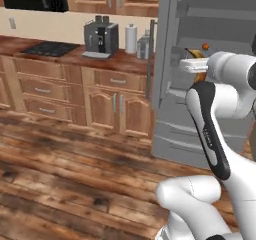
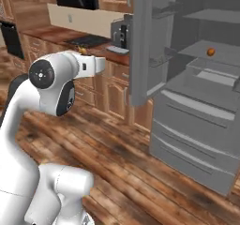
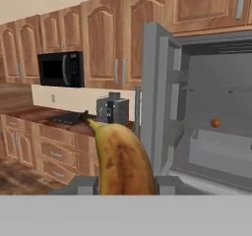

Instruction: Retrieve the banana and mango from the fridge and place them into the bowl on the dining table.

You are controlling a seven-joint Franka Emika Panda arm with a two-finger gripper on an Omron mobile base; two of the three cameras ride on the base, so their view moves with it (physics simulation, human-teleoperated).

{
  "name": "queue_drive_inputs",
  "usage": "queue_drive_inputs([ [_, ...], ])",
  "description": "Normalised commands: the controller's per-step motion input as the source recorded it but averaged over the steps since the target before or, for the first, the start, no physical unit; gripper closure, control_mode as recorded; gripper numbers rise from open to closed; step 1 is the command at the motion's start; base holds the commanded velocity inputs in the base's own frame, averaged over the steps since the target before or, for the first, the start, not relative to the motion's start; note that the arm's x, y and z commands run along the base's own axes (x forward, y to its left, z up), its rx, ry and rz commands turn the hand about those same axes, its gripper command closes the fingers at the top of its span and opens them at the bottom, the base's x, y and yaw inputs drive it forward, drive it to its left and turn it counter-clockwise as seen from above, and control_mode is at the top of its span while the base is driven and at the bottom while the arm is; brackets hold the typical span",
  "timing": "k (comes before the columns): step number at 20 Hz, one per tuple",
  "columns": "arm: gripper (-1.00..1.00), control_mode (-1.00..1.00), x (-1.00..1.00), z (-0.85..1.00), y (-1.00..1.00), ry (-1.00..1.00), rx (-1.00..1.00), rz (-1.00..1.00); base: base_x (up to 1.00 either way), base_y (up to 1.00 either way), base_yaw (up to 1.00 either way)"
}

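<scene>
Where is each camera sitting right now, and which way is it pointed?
Left base view: behind the arm's left, facing the open fridge and wooden cabinets; white arm at lower right, banana at its hand.
Right base view: behind the arm's right, facing the fridge interior with the mango; arm at lower left.
Hand view: on the hand, looking along the gripper, shut on the banana, toward the fridge.
All three share the fridge and mango.

Fridge (image 2: pixel 197 125) w/ left door swung open, mango (image 2: pixel 211 52) sitting on an inside shelf, 3 wide drawers shut below, white arm (image 2: pixel 47 86) at left in front of wood cabinets (image 2: pixel 110 95), coffee machine (image 2: pixel 121 34) on counter.
</scene>
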Motion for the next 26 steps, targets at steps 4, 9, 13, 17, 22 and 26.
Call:
queue_drive_inputs([
  [4, 1.0, 1.0, 0.0, 0.0, 0.0, 0.0, 0.0, 0.0, -0.24, 0.03, 0.64],
  [9, 1.0, 1.0, 0.0, 0.0, 0.0, 0.0, 0.0, 0.0, -0.03, 0.08, 0.59],
  [13, 1.0, 1.0, 0.0, 0.0, 0.0, 0.0, 0.0, 0.0, 0.0, 0.16, 0.54],
  [17, 1.0, 1.0, 0.0, 0.0, 0.0, 0.0, 0.0, 0.0, 0.0, 0.18, 0.52],
  [22, 1.0, 1.0, 0.0, 0.0, 0.0, 0.0, 0.0, 0.0, 0.02, 0.09, 0.52],
  [26, 1.0, 1.0, 0.0, 0.0, 0.0, 0.0, 0.0, 0.0, 0.07, 0.08, 0.5],
])
